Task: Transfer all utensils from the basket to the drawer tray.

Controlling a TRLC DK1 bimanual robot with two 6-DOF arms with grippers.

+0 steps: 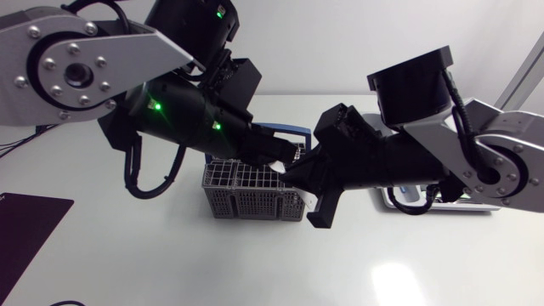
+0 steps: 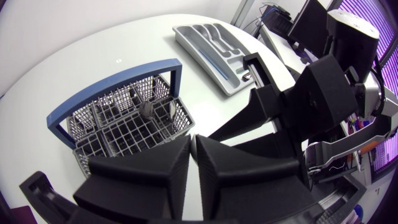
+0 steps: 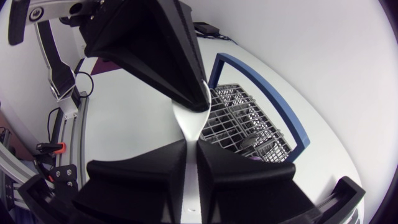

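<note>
My left gripper (image 2: 193,142) is clamped on a white utensil (image 3: 188,121), type indeterminate. My right gripper (image 3: 193,147) grips it too. My arms partly cover the basket (image 1: 246,192).

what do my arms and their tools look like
Left arm and right arm: silver-grey links with round bolted plates, black joints. Green lights glow on the left one; black cables loop under it. Left tool and right tool are matte black, each two broad wedge-shaped fingers.

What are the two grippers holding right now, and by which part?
A white utensil: the right gripper clamps its narrow handle, and the left gripper seems to pinch its broad end.
</note>
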